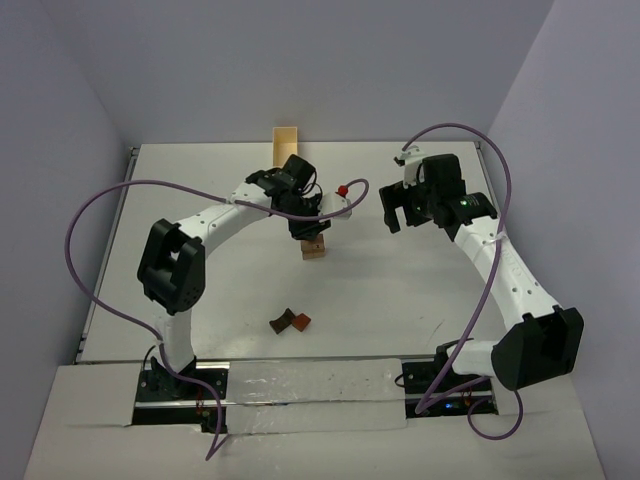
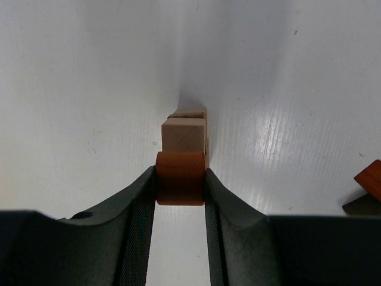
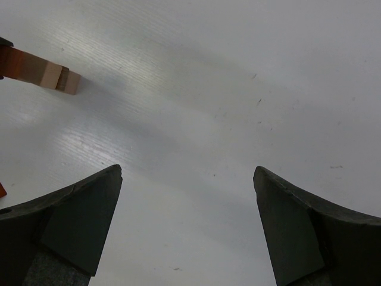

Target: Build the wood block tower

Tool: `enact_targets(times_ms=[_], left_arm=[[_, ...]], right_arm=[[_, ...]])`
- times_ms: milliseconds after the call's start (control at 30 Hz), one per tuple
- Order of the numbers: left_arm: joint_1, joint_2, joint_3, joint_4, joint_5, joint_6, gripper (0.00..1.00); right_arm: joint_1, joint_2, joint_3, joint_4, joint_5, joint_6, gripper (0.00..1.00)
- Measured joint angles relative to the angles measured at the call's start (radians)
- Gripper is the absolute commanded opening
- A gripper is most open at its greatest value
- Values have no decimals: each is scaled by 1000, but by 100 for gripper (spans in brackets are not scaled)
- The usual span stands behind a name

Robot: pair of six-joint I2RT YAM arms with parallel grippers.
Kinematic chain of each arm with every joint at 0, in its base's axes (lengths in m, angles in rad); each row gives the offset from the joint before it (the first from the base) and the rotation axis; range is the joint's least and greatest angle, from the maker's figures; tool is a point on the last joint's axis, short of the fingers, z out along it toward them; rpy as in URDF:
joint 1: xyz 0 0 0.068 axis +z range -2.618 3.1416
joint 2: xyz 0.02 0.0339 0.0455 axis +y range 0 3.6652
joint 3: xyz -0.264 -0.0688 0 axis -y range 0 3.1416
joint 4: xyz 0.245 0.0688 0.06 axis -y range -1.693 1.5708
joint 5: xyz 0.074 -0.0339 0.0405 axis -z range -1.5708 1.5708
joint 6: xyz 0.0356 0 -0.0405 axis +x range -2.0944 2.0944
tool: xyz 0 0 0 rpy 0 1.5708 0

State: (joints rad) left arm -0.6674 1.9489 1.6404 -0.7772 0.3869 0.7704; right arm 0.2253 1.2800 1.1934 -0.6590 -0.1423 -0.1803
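Note:
My left gripper (image 1: 307,228) is shut on a reddish-brown rounded block (image 2: 180,178) and holds it right over the top of a small stack of light tan blocks (image 2: 184,133); the stack shows below the gripper in the top view (image 1: 315,249). In the right wrist view the stack and the held block appear at the far left edge (image 3: 52,75). Two loose blocks, one dark and one reddish-brown (image 1: 291,321), lie on the table nearer the arm bases; they also show at the right edge of the left wrist view (image 2: 370,185). My right gripper (image 1: 398,208) is open and empty, above bare table.
A pale rectangular wooden box (image 1: 285,146) stands at the table's far edge behind the left gripper. A purple cable (image 1: 100,210) loops off each arm. The white table (image 1: 400,290) is walled in on three sides.

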Motion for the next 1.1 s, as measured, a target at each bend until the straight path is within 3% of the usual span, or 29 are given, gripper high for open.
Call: enact_targets(times_ms=[1100], left_arm=[[0, 32, 17, -8, 12, 0, 32]], right_arm=[[-4, 12, 5, -1, -9, 0, 98]])
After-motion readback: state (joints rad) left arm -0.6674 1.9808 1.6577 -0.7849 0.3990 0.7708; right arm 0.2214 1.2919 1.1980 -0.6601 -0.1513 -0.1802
